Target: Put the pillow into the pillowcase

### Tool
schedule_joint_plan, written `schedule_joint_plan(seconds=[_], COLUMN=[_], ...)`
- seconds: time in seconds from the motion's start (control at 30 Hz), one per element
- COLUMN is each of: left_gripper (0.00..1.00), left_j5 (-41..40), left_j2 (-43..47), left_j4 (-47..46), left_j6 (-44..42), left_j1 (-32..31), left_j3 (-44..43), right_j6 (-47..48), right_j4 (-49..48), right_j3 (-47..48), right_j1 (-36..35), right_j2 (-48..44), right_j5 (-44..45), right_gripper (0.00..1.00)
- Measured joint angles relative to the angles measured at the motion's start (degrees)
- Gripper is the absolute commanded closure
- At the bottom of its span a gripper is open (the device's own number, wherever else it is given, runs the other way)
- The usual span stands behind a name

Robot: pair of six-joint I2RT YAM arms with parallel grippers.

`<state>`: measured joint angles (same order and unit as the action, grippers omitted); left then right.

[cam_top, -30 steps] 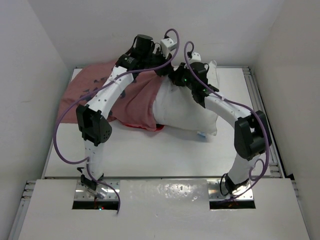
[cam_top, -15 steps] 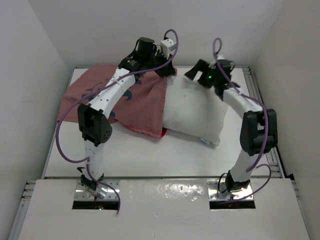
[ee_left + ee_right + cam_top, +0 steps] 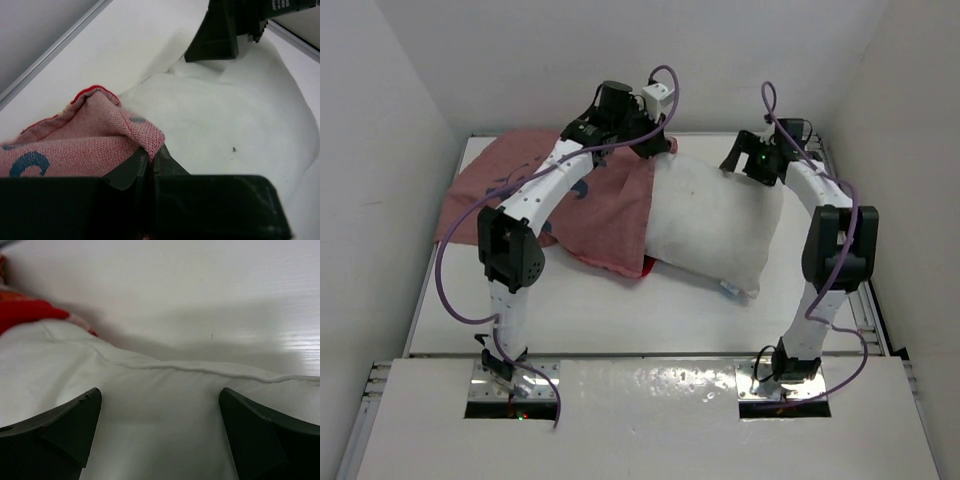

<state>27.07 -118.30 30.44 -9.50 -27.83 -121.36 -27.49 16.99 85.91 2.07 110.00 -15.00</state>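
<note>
The left hand (image 3: 150, 159) is pinching the pillowcase (image 3: 600, 205) hem at the far corner of the pillow (image 3: 710, 225). The right hand (image 3: 160, 407) is hovering wide open over the pillow's far edge. Insertion is barely starting; the next move is likely calling for gripping the pillow and feeding it inside.

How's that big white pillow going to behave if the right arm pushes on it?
Likely squashy: the pillow looks plump and creased near the open right gripper, so a push would probably sink in before it slides. Probably light for its bulk. It may bunch against the pillowcase beside it.
</note>
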Motion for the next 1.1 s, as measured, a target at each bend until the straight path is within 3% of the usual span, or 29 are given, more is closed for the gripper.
schedule_joint_plan(seconds=[0.07,0.1,0.13,0.23,0.27,0.47,0.63,0.73,0.87,1.03,1.07,1.1], left_gripper=[1.0,1.0,1.0,1.0,1.0,1.0,1.0,1.0,1.0,0.99,0.87,0.52], left_j5=[-1.44,-2.32,-2.89,-4.24,-4.68,-7.19,-6.25,-2.67,8.44,15.72,16.02,15.98], left_j2=[-0.02,-0.04,-0.09,-0.22,-0.26,-1.95,-2.27,-2.29,-2.38,-2.38,-2.38,-2.38], left_j4=[-0.61,-0.72,-0.74,-1.68,-1.97,-1.92,-1.33,-0.04,5.07,7.1,7.26,7.61], left_j6=[0.13,0.33,0.42,0.92,0.98,0.66,-0.42,-1.22,-3.69,-6.67,-7.06,-7.91], left_j1=[-0.02,-0.02,-0.02,-0.02,-0.02,0.42,0.44,0.44,0.44,0.42,0.39,0.35], left_j3=[1.25,1.75,1.95,1.92,1.88,0.57,-0.15,-0.7,-3.34,-5.55,-5.55,-5.49], right_j6=[1.79,2.8,3.89,6.51,6.75,-1.55,-9.46,-14.36,-22.58,-31.56,-32.15,-32.37], right_j4=[-0.09,-0.37,-0.39,-1.22,-2.27,-15.76,-28.68,-37.81,-48.02,-51.01,-49.66,-47.87], right_j3=[-0.7,-1.6,-2.32,-4.04,-4.74,-16.31,-20.28,-20.35,-22.43,-24.2,-24.33,-24.35], right_j1=[-0.79,-1.51,-2.47,-7.54,-9.33,-16.57,-17.99,-18.25,-17.94,-16.0,-15.67,-15.43], right_j2=[1.14,1.29,1.29,1.27,1.16,-4.48,-10.49,-11.85,-10.99,-6.56,-6.08,-5.75], right_j5=[-2.58,-4.9,-6.69,-13.64,-15.93,-28.61,-31.5,-31.34,-27.98,-20.46,-18.64,-16.72], right_gripper=[0.05,0.13,0.42,0.91,0.99,1.0,1.0,1.0,1.0,1.0,0.96,0.86])
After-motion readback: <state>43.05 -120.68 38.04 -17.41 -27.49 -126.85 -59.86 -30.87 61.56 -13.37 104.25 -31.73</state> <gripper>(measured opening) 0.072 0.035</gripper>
